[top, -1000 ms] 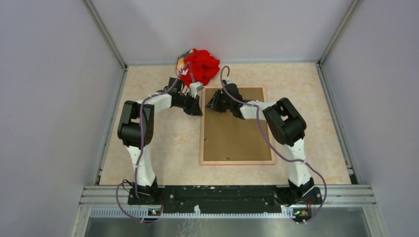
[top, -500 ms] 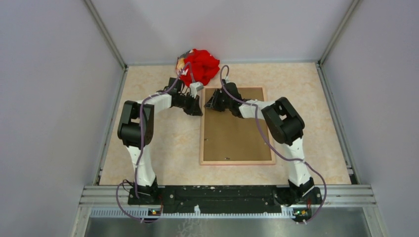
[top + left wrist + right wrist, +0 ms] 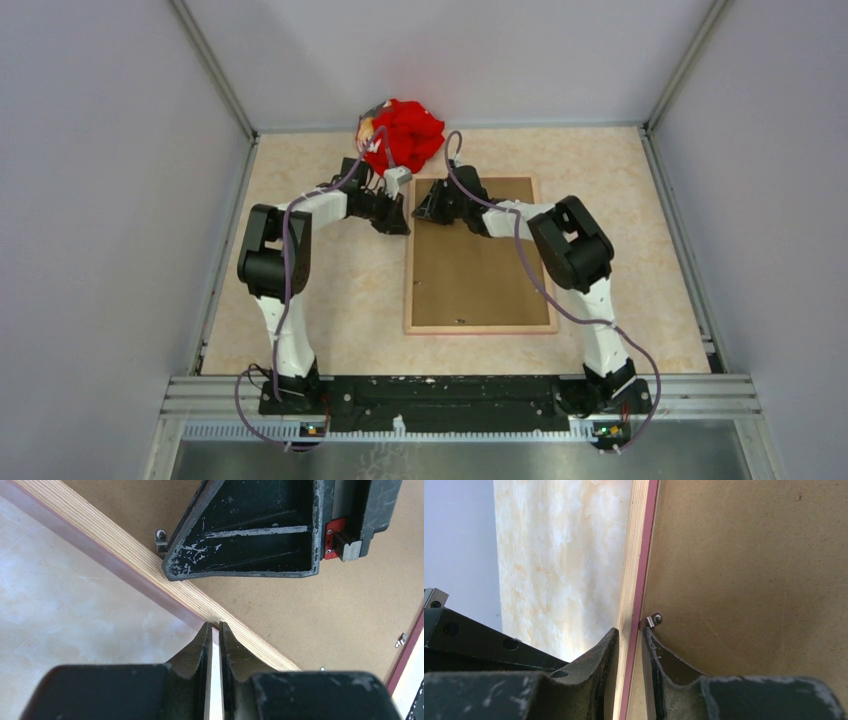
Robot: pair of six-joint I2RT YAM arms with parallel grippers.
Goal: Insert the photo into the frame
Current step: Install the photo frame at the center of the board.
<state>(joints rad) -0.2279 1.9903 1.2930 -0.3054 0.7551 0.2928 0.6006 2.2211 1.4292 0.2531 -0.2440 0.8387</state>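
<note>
The frame [image 3: 480,328] lies back up on the table, its brown hardboard backing [image 3: 475,260] inside a light wood rim. My right gripper [image 3: 428,208] reaches over the far left corner. In the right wrist view its jaws [image 3: 629,632] are shut across the rim [image 3: 636,555], one finger on the wood outside, the other by a small metal clip [image 3: 654,619]. My left gripper [image 3: 400,215] sits just outside that corner. Its tips [image 3: 213,625] touch the rim's [image 3: 125,550] outer edge, shut to a thin slit with nothing recognisable inside. The photo is hidden.
A red cloth bundle [image 3: 405,135] lies against the back wall, just behind both grippers. The right gripper's black body [image 3: 250,530] hangs close in front of the left wrist camera. Grey walls enclose the table on three sides.
The right jaws have drawn slightly closer on the rim, and the right arm has edged a little to the left. The left arm and the frame stay put.
</note>
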